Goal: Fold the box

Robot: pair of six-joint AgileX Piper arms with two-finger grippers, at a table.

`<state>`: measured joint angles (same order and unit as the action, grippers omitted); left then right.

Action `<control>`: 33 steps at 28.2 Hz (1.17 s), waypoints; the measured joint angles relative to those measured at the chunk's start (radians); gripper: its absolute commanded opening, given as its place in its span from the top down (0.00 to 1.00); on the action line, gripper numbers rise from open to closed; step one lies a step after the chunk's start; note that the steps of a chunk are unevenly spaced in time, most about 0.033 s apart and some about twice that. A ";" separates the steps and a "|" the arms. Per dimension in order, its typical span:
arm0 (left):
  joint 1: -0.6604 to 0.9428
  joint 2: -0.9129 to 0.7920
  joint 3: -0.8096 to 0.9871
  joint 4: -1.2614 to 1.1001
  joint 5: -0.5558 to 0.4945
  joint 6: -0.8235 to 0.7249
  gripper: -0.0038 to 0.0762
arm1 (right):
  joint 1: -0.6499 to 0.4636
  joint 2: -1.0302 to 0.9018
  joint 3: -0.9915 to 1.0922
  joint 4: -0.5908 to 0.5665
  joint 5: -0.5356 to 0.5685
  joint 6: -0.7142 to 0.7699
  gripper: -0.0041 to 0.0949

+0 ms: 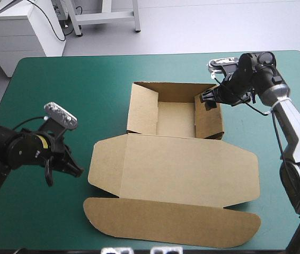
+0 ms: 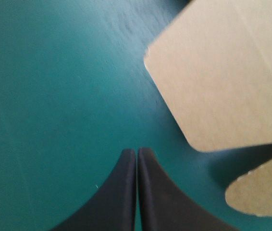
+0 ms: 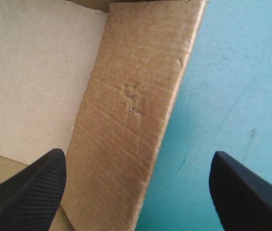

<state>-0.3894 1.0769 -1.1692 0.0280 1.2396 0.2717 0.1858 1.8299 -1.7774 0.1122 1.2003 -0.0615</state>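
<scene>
Your box [image 1: 160,159] is a cut sheet of brown board, matte, with crisp creases. It lies in the middle of the worktop [image 1: 44,84] on the plain teal-green cover [image 1: 139,69]. Its far part stands as an open tray [image 1: 174,120], with walls raised around a paler rectangular floor. The lid [image 1: 203,180] lies flat toward the near edge, broad, with slanted side flaps. A long tuck flap [image 1: 166,222] with rounded ends lies nearest you.

Your right end effector [image 1: 209,100] sits at the tray's right wall [image 1: 209,123], close to its far corner. Its black fingers [image 3: 35,187] have a fine woven texture and stand wide apart, with nothing gripped. The wall rises between them, so one finger is over the tray's inside and the other over bare cover outside. You cannot tell from these views whether either finger touches the board. The wall's face carries fine scratch lines and a small cluster of dents [image 3: 131,98] near its middle.

Your left end effector [image 1: 78,171] is closed on nothing, its fingers meeting in one pointed arch. It is over bare cover just beside the lid's left side flap [image 2: 222,86] and apart from it. In its wrist view that flap's rounded corner lies ahead and off to one side. The rounded end of the tuck flap shows nearer the fingers.
</scene>
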 measured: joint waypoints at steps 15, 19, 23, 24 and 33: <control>0.000 -0.181 0.330 0.024 -0.056 -0.108 0.96 | 0.000 0.154 0.000 0.003 -0.011 0.003 0.79; 0.000 -0.212 0.331 0.026 -0.076 -0.112 0.96 | 0.000 0.172 0.000 0.005 -0.016 0.003 0.97; 0.000 -0.223 0.331 0.026 -0.077 -0.114 0.96 | -0.001 0.172 0.000 0.008 -0.033 0.010 0.98; 0.000 -0.223 0.332 0.026 -0.077 -0.115 0.96 | 0.001 0.172 0.000 0.008 -0.035 0.005 0.98; 0.000 -0.223 0.332 0.027 -0.078 -0.115 0.96 | 0.001 0.172 -0.128 -0.229 0.022 0.003 0.98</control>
<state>-0.3894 0.8536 -0.8375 0.0548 1.1617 0.1567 0.1868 2.0018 -1.9056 -0.1173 1.2220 -0.0585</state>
